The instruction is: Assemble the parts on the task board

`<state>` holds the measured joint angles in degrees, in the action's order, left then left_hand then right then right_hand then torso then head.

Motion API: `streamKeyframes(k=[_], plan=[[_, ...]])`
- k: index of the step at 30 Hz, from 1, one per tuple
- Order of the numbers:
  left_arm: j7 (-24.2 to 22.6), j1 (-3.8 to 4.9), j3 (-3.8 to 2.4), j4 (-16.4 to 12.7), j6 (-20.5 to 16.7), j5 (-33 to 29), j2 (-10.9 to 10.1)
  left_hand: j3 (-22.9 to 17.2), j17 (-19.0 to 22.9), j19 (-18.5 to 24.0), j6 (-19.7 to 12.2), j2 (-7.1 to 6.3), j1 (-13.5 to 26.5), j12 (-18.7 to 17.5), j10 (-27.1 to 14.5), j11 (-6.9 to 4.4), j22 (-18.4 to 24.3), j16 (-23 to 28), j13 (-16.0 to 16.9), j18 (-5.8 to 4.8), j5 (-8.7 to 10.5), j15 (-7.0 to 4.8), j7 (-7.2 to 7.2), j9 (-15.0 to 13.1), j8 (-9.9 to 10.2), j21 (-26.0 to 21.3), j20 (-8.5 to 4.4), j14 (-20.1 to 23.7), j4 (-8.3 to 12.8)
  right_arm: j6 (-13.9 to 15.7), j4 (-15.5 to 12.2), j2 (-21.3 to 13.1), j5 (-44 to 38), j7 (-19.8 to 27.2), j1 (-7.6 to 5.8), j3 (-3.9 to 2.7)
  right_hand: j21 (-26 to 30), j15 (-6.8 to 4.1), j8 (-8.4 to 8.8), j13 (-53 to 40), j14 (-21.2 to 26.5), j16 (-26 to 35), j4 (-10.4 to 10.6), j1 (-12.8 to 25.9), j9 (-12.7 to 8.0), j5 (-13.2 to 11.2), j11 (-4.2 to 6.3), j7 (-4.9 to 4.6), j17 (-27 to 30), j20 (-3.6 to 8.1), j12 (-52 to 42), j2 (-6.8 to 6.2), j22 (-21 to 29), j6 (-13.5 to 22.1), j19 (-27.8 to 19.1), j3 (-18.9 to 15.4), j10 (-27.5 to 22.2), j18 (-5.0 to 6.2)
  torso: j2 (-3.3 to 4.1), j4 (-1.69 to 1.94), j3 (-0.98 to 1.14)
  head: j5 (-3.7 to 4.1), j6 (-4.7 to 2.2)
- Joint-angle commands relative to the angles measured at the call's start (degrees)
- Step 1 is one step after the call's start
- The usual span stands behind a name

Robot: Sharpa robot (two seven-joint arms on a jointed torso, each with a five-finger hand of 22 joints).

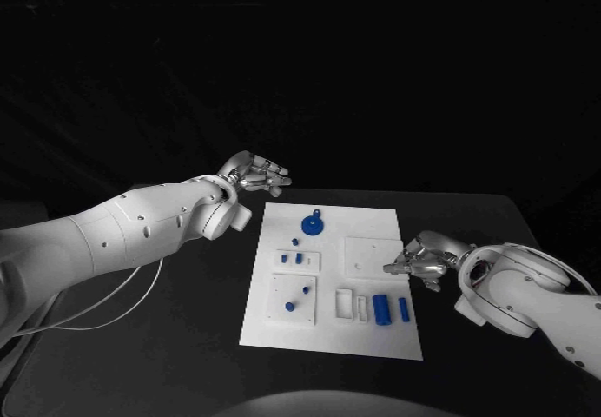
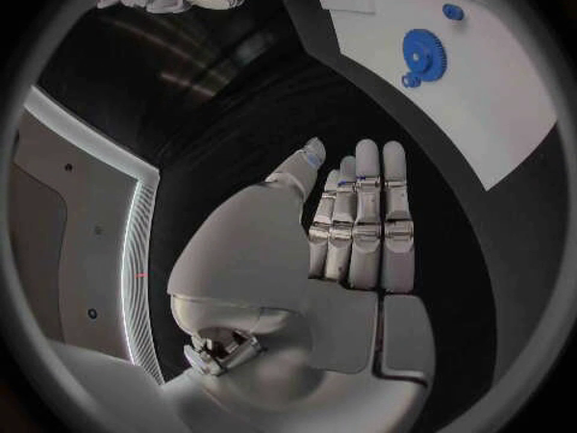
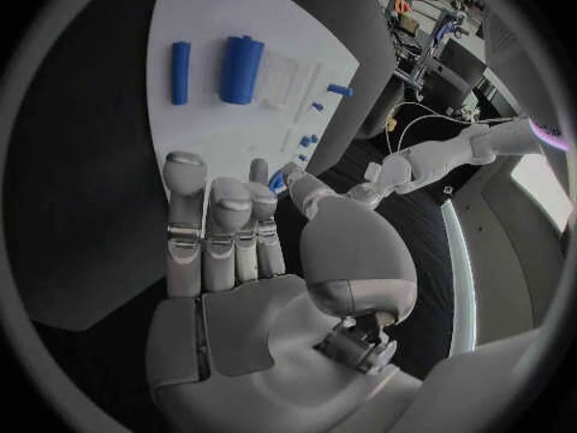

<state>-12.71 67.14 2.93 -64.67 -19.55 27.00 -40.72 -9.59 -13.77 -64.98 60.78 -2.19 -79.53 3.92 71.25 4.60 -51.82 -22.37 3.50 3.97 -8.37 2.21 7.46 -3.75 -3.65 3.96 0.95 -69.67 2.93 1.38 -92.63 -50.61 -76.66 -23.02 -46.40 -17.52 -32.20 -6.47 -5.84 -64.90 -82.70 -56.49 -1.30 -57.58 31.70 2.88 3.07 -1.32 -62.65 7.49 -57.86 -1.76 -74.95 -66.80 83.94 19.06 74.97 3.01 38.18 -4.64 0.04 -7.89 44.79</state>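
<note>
The white task board (image 1: 328,334) lies in the middle of the black table. On it are a blue gear (image 1: 313,228), small blue pegs (image 1: 292,257) and two blue cylinders (image 1: 380,307) near its front right. My left hand (image 1: 257,174) hovers beyond the board's far left corner, its fingers (image 2: 361,212) straight and holding nothing; the gear (image 2: 423,53) lies ahead of it. My right hand (image 1: 419,261) is at the board's right edge, its fingers (image 3: 222,231) extended and empty. The cylinders (image 3: 241,69) lie past its fingertips on the board (image 3: 216,10).
Black table (image 1: 150,365) surrounds the board on all sides. A thin white cable (image 1: 119,300) hangs under my left arm. White recessed plates (image 1: 371,252) sit on the board near my right hand.
</note>
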Motion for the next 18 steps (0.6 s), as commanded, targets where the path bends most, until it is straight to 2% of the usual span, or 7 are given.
streamKeyframes(k=[1,5,7,10,11,15,18], plan=[[-3.5,-0.36,-0.04,-0.4,1.6,-1.9,-0.2,0.4,0.1,0.4,-0.4,-0.28,0.7,-0.1,0.2,-0.04,0.6,0.3,0.1,-0.54,0.51,-0.01,-0.01,0.0,0.0,-0.2,0.09,0.6,-0.3,-9.0,0.3,-0.2,3.5,-7.5,0.45,-0.01,-1.1,0.43,1.49,-1.5,-0.3,-0.8,0.2,1.3,0.3,-0.1,-0.29,-0.11,-1.2,0.05,-0.3,0.51,-3.1,0.5,3.1,-0.4,0.5,-0.53,-0.96,-0.07,0.04,0.72,0.4],[-4.3,-0.79,-0.04,-0.8,1.7,-2.3,-0.6,0.9,0.1,0.4,-0.6,-0.38,1.4,-0.1,0.1,0.03,2.1,0.3,0.1,-0.72,1.68,0.08,-0.02,-0.1,0.0,-0.2,0.2,0.6,-0.8,-11.2,0.7,0.0,3.9,-10.3,1.09,0.08,-1.9,0.61,2.16,-2.8,-0.4,-1.2,0.7,3.2,0.2,-0.1,-0.46,-0.41,-2.3,-0.15,0.1,0.35,-3.5,0.7,3.1,-1.1,0.7,-0.37,-1.58,-0.17,-0.03,1.07,0.65],[-4.5,-0.97,-0.04,-0.8,1.8,-2.5,-0.6,1.8,0.2,0.3,-0.8,-0.52,2.1,-0.1,0.0,0.16,3.2,0.3,0.1,-0.79,3.21,0.18,-0.01,-0.1,0.0,-0.2,0.33,0.6,-1.4,-11.4,0.9,0.2,3.8,-11.0,1.27,0.29,-2.6,0.63,2.18,-3.5,-0.5,-1.6,0.8,3.6,0.0,-0.1,-0.53,-0.6,-2.9,-0.21,0.0,0.09,-3.7,0.9,3.1,-1.1,0.9,-0.33,-1.83,-0.14,-0.05,1.22,0.86],[-4.8,-1.31,-0.04,-0.9,2.1,-2.9,-0.7,4.2,0.3,0.1,-1.1,-1.01,3.4,-0.1,-0.3,0.34,4.8,0.4,0.1,-0.88,3.48,0.38,-0.05,-0.1,0.0,-0.3,0.56,0.6,-2.4,-10.8,1.8,1.1,3.4,-12.0,1.5,1.14,-4.0,0.7,2.16,-6.2,-0.6,-2.1,0.6,3.9,-0.6,-0.1,-0.53,-0.62,-4.5,-0.28,-0.2,-0.13,-4.5,0.8,3.1,-0.5,1.7,-0.24,-2.29,-0.11,-0.13,1.51,1.08],[-4.9,-1.4,-0.04,-1.0,2.2,-3.0,-0.7,5.5,0.3,0.0,-1.2,-0.67,3.3,-0.1,-0.4,0.34,5.8,0.5,0.1,-0.86,4.35,0.43,-0.14,-0.1,0.0,-0.2,0.63,0.6,-2.7,-10.6,2.1,1.4,3.3,-12.3,1.54,1.43,-4.4,0.89,1.86,-9.5,-1.4,-0.4,0.7,4.4,-1.4,-0.1,-0.58,-0.43,-5.7,-0.44,3.3,-0.72,-4.8,1.1,3.3,0.6,3.2,0.06,-2.45,-0.12,-0.2,1.55,1.18],[-5.2,-1.72,-0.04,-1.2,2.7,-3.2,-0.7,12.2,0.9,-0.6,-1.5,1.12,2.7,-0.3,-0.9,0.36,11.6,1.4,0.1,-0.92,5.07,0.73,-0.17,-0.2,0.0,-0.1,0.9,0.7,-3.5,-9.7,2.7,2.7,2.4,-13.0,1.67,2.63,-4.6,0.81,2.3,-9.9,-1.4,-0.8,1.1,4.9,-1.7,-0.1,-0.76,-1.08,-6.1,-0.46,2.9,-1.22,-4.8,1.9,3.1,0.2,3.3,-0.04,-2.82,0.04,-0.4,1.78,1.74],[-5.3,-1.85,-0.04,-1.3,2.9,-3.4,-0.8,13.7,1.1,-0.6,-2.2,0.84,3.2,-0.3,-1.4,0.51,13.0,1.7,0.1,-0.95,5.19,0.83,-0.4,-0.1,0.0,-0.1,1.03,0.9,-3.9,-9.5,3.1,3.4,1.7,-13.3,1.7,3.34,-5.0,0.96,2.17,-10.6,-1.3,-1.1,2.1,4.9,-2.8,-0.1,-0.84,-1.25,-6.5,-0.52,2.8,-1.99,-4.8,2.2,3.2,0.8,3.3,-0.06,-2.97,0.17,-0.56,2.08,2.0]])
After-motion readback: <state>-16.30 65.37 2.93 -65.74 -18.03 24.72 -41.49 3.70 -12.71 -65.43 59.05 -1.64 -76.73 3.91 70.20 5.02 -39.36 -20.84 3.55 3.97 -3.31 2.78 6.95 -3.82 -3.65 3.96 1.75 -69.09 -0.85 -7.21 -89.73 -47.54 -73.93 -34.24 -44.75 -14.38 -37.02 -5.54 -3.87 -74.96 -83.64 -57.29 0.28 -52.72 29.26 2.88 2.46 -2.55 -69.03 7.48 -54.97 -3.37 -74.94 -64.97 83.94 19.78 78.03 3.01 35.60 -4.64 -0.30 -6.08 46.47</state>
